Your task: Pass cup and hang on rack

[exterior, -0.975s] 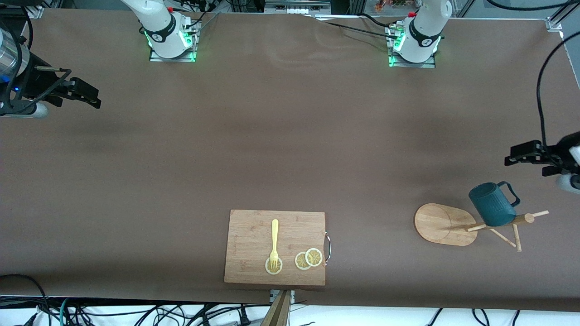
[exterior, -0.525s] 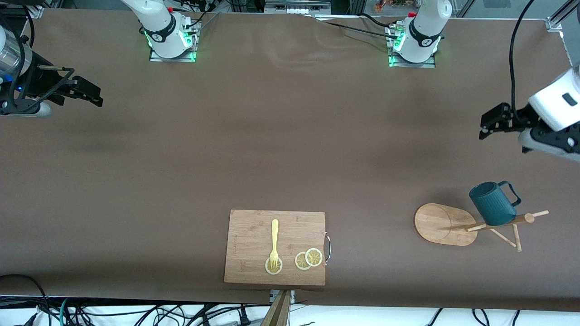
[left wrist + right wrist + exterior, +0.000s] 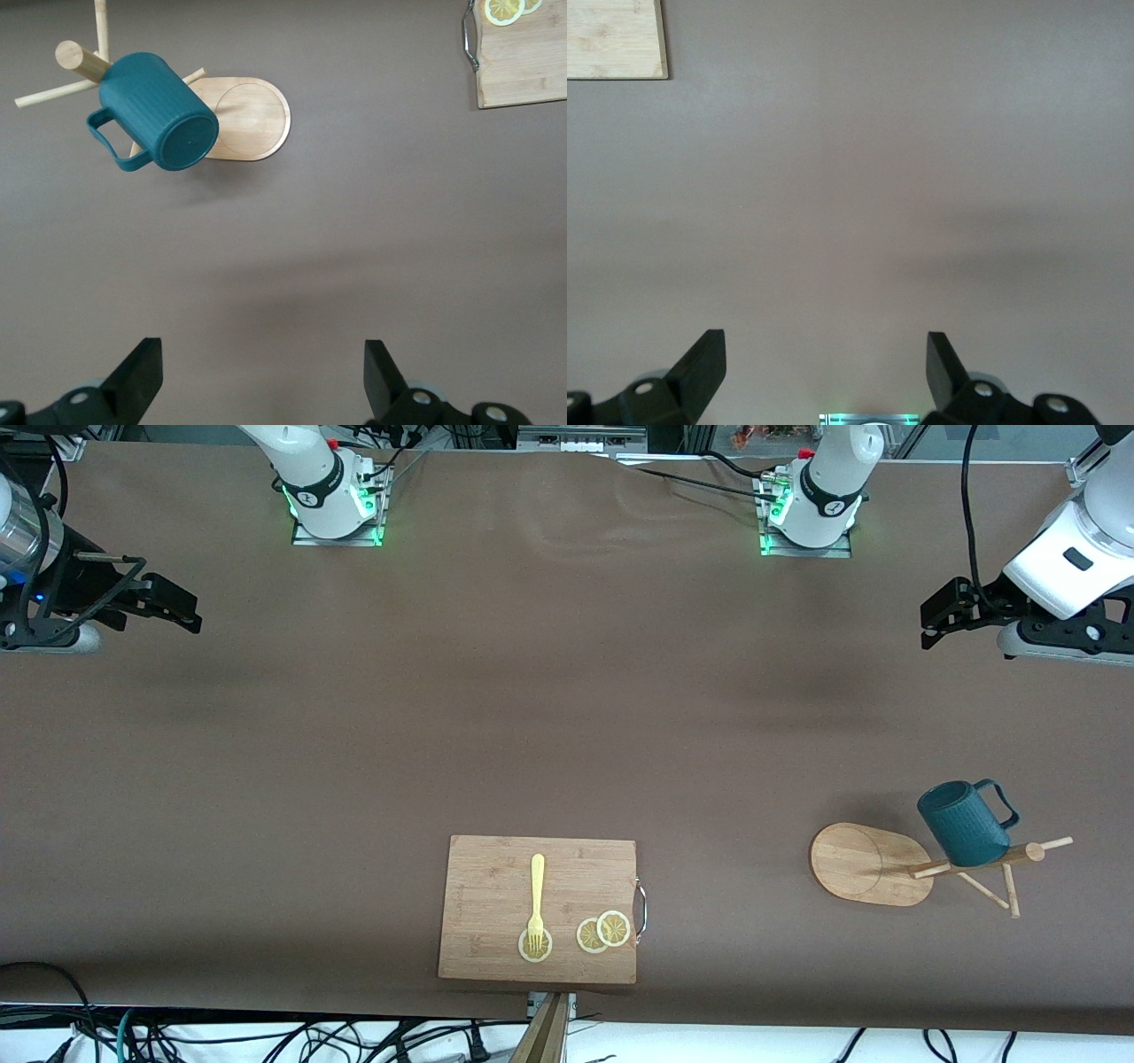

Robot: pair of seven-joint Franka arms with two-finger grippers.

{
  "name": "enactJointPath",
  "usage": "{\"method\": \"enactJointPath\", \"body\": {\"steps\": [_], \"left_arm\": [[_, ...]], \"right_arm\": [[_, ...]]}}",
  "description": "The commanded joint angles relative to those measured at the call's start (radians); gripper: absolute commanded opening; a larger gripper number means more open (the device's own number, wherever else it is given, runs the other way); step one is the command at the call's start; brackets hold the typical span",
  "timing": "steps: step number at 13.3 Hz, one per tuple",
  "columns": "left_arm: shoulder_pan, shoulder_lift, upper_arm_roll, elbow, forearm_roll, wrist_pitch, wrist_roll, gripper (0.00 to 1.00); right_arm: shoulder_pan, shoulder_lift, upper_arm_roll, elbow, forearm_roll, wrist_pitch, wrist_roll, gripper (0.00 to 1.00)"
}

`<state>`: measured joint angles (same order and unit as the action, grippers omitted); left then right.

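Brown table (image 3: 567, 717) spans the whole front view, both arm bases along its top edge.

Cutting board (image 3: 538, 909) lies at the edge nearest the front camera, about midway between the two ends. On it: a yellow fork (image 3: 536, 903) with tines resting on one lemon slice (image 3: 535, 945), and two overlapping lemon slices (image 3: 603, 932) beside the board's metal handle.

Rack (image 3: 873, 864) stands toward the left arm's end of the table — oval base flat on the cloth, post and pegs appearing to lean over toward that end, though that may be only the camera's angle. Cup (image 3: 961, 824) hangs on the rack's pegs, mouth tilted, handle pointing toward the table end; the left wrist view shows its ribbed wall and base (image 3: 159, 124) against the post.

Left gripper (image 3: 941, 615) hangs over bare table at the left arm's end, well apart from rack and cup — fingers (image 3: 142, 376) spread wide, nothing between them.

Right gripper (image 3: 173, 607) waits over bare table at the right arm's end; fingers (image 3: 704, 363) likewise wide apart and empty.
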<state>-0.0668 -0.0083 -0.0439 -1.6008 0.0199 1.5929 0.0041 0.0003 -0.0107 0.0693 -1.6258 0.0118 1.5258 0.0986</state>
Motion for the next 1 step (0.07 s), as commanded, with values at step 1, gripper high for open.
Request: {"method": "enactJointPath", "body": {"steps": [1], "left_arm": [[-0.007,-0.013,0.026,-0.018,-0.020,0.018,-0.003,1.00]], "right_arm": [[-0.014,-0.005,0.014,0.012,0.002,-0.015,0.001,1.00]]}}
